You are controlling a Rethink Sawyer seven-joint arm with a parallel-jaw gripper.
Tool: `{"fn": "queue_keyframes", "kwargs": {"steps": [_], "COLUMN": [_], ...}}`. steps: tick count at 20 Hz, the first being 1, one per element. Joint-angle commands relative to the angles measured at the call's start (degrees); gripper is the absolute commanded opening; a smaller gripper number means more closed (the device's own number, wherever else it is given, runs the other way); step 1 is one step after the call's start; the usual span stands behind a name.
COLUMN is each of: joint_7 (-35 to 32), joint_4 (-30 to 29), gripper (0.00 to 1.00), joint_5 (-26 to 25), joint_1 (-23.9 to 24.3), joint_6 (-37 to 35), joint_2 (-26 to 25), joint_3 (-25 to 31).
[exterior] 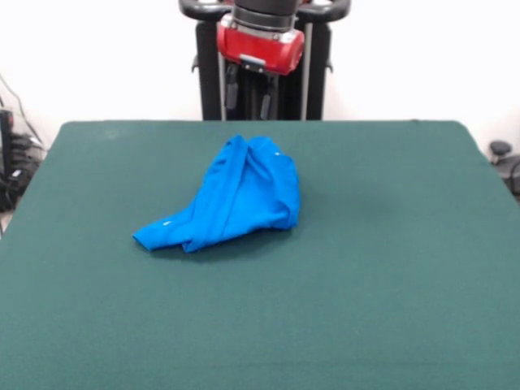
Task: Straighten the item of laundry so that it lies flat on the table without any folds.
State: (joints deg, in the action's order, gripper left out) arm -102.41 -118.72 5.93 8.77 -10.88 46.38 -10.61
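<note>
I saw the shirt (231, 195) lying crumpled a little left of the counter's (390, 268) middle and toward its far half. It was bright blue, soft cloth, bunched into a rough wedge: a tall rounded hump at the right and far side, tapering down to a flat tongue that reached toward the near left. Long folds ran lengthwise through it, and a dark crease split the top of the hump. No print showed; only a couple of tiny pale specks broke the blue. Its lower edge cast a thin shadow on the cloth under it.

The counter was covered in dark green, felt-like fabric with a matte nap and rounded far corners, bare all round the shirt.

Above the far edge I saw the arm (260, 45), a glossy red housing with a black collar, and two dark prongs of the pincer (249, 91) hanging beneath it, well apart from the shirt. It held nothing, but I could not tell how far open it was.

Cables (16, 162) cluttered the left edge, and a dark object (500, 149) sat at the right.
</note>
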Motion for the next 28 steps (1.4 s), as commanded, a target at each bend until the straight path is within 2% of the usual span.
{"fn": "queue_keyframes", "kwargs": {"steps": [1, 7, 12, 16, 28], "joint_7": [-12.48, -12.18, -10.99, -9.88, -9.66], "joint_4": [-1.71, -1.07, 1.62, 3.17, 5.12], "gripper": [1.0, 1.0, 1.0, 1.0, 1.0], "joint_5": [4.09, 4.2, 3.12, 2.35, 2.45], "joint_1": [-2.28, -2.04, -0.44, 0.38, 1.05], "joint_6": [-10.38, -8.32, -2.75, -1.2, -0.67], "joint_2": [-0.59, -0.3, -3.48, -4.44, -4.65], "joint_3": [2.66, 2.72, 3.6, 4.35, 5.13]}}
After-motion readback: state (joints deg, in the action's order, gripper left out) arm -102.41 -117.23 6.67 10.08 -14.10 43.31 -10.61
